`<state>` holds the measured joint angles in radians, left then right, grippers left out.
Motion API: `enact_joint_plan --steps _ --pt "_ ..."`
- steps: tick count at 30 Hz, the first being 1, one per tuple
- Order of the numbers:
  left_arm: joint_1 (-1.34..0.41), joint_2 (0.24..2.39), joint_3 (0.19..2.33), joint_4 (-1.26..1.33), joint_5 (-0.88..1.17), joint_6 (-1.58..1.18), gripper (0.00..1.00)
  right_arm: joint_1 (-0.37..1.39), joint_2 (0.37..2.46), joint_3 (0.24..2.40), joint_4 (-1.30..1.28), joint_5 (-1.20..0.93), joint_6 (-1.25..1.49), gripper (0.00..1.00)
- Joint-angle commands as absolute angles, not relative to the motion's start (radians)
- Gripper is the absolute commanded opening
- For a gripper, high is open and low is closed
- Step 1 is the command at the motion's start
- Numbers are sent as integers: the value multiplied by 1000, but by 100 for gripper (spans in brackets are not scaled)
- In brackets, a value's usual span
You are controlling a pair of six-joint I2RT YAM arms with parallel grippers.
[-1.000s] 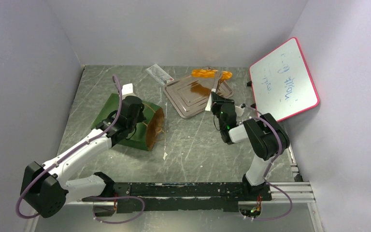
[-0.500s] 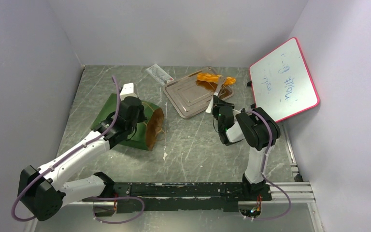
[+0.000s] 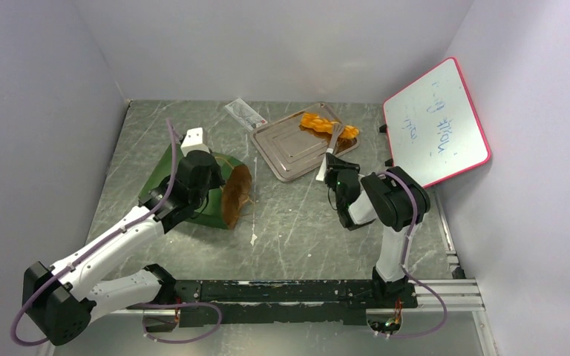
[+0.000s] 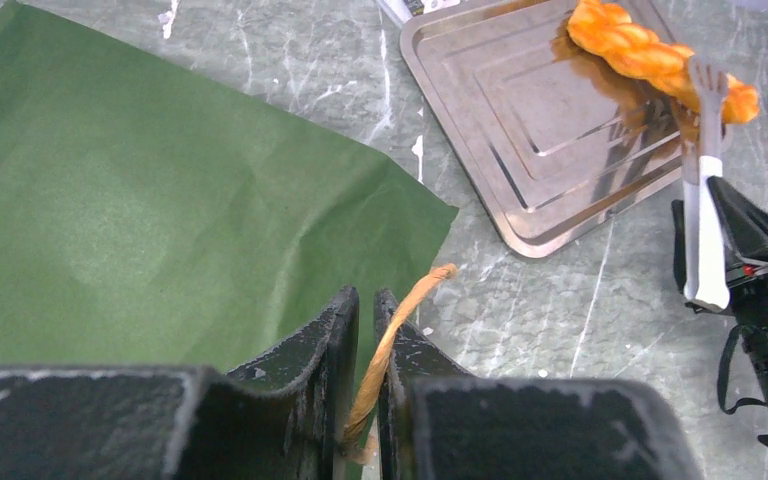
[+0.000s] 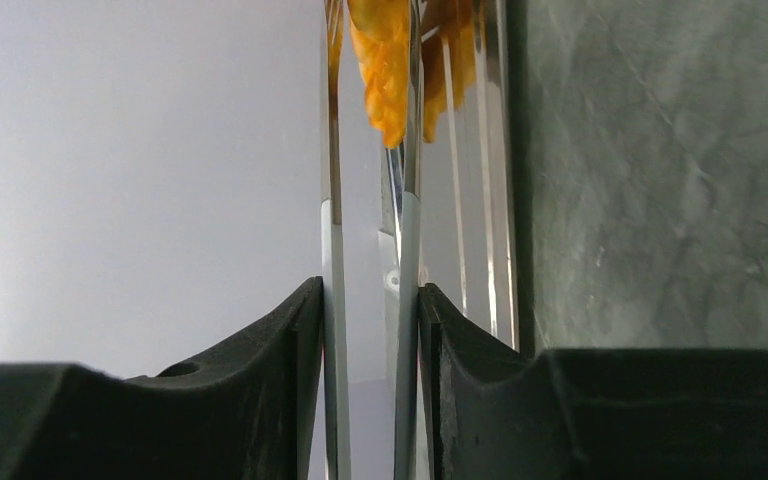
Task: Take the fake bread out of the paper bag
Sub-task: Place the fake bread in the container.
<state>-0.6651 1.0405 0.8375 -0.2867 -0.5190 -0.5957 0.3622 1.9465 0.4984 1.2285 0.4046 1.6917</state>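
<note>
Left end effector (image 4: 365, 300) holds the tan handle (image 4: 405, 325) of the paper bag (image 4: 160, 220) (lying on the tabletop). Right end effector (image 5: 370, 290) squeezes tongs (image 5: 407, 260), tips at the braided bread stick (image 3: 315, 120) just above the metal tray (image 3: 286, 148). Step, I judge: setting it down. Next: loosen tongs, then reach into bag mouth.

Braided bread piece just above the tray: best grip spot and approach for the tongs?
Pinch the braided bread across its narrow width near mid-length, coming down from above. It is long and still held in the tongs just above the far right corner of the tray, so the tongs in the right gripper should straddle it crosswise; lengthwise they likely couldn't span it.
</note>
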Motion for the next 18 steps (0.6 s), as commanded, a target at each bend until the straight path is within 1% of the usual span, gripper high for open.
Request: enact_joint_plan --steps 1,6,13,18 --pt "-682 1006 836 -294 -548 -614 7 375 1911 468 1316 392 1714 35" --pt "-687 999 840 -304 -547 -616 7 387 1863 436 1293 378 1712 36" --pt "-686 980 834 -312 -548 -614 7 429 1824 375 1295 350 1781 37" --pt "-687 969 833 -317 -545 -613 7 441 1740 330 1228 361 1766 37"
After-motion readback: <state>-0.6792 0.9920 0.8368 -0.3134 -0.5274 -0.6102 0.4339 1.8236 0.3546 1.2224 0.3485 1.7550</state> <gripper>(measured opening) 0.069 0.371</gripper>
